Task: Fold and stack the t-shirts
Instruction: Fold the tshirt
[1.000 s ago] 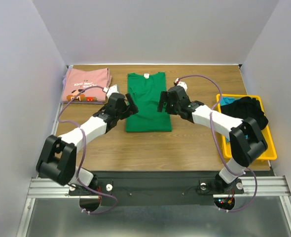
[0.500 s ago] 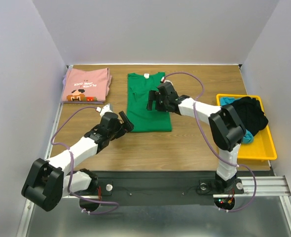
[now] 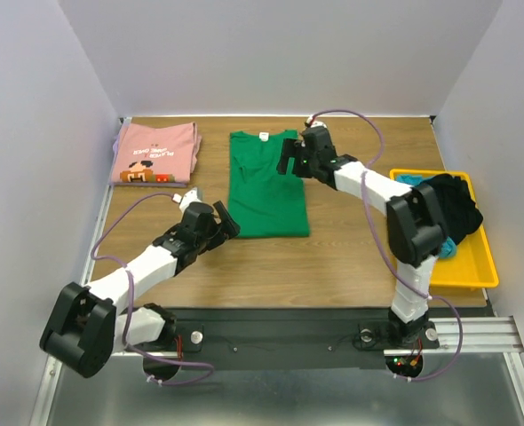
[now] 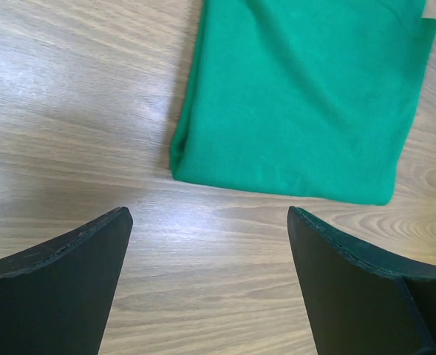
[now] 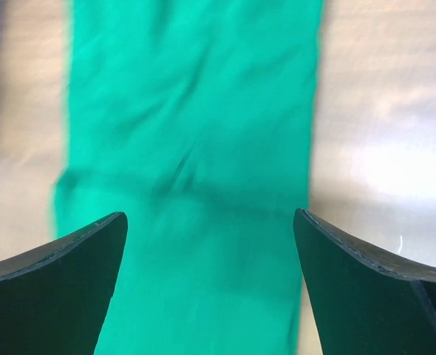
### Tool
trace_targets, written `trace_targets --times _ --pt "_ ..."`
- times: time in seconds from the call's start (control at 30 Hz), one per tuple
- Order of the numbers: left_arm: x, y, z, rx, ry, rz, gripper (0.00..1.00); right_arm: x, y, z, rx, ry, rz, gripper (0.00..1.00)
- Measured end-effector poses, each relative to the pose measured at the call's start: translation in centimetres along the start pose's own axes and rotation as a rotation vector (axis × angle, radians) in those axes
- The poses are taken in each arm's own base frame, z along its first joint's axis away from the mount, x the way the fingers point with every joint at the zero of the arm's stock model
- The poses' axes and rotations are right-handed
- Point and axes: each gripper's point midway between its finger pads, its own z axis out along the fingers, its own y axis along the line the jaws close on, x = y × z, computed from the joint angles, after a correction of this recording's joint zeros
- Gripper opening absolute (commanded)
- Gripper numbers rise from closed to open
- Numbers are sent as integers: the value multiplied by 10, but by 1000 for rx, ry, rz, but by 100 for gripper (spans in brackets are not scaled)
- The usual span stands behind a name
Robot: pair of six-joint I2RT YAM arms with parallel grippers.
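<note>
Wooden table (image 3: 351,257) w/ white walls on three sides, seen from above. Green t-shirt (image 3: 266,191) lies in the middle of the table, towards the far side, folded to a long narrow rectangle. Its neck w/ small white label (image 3: 265,136) points to the far edge. Pink t-shirt (image 3: 155,153) lies folded in the far left corner, print and white letters facing up, well apart from the green one. Yellow tray (image 3: 475,275) stands at the right edge and holds dark clothes (image 3: 453,209) and some teal cloth (image 3: 407,180).

Left gripper (image 3: 225,217) is over bare wood just beside the near left corner of the green t-shirt. It is released. In the left wrist view both black fingers (image 4: 70,281) stand wide apart w/ only wood btw. them, and the shirt's folded near edge lies just beyond the tips.

Right gripper (image 3: 290,160) is over the far right part of the green t-shirt, near the neck. It is also released and grasps nothing. In the right wrist view the fingers (image 5: 63,281) are spread w/ green cloth below them, a bit blurred. The tips do not touch the cloth.
</note>
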Motion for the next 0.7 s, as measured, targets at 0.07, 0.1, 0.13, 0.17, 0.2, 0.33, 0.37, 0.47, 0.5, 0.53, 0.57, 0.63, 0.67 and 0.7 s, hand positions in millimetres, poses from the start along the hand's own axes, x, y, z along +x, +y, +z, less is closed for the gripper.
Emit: trace_targets --times 0.07,0.1,0.13,0.17,0.2,0.33,0.37,0.47,0.5,0.53,0.57,0.63,0.67,0.7 --pt "3 4 4 -22 11 4 98 2 4 -30 -36 -8 12 100" --pt "5 6 6 -31 19 6 98 5 5 -47 -54 -10 18 100" --pt "8 9 10 -45 34 11 98 11 5 -61 -69 1 25 100" --pt "10 9 12 -50 43 14 98 19 4 -78 -91 9 36 100" --pt "13 11 15 -59 57 17 98 27 4 -93 -115 15 48 100" --pt "21 15 24 -80 93 25 95 78 -17 -131 -130 74 94 100" --pt "21 14 25 -77 91 24 90 91 -22 -135 -124 98 105 99" --pt "20 13 27 -76 88 22 76 128 -37 -146 -114 163 142 93" --pt "20 14 29 -81 88 23 73 139 -41 -149 -112 182 150 90" --pt "20 14 30 -82 86 24 71 145 -43 -150 -114 196 155 87" --pt "20 14 32 -86 87 21 68 152 -44 -152 -115 210 158 84" --pt "20 14 35 -90 87 22 63 161 -45 -153 -126 234 167 77" --pt "20 13 37 -93 89 24 59 163 -44 -153 -132 240 173 72" --pt "20 13 39 -96 89 24 56 164 -43 -151 -140 247 177 70"
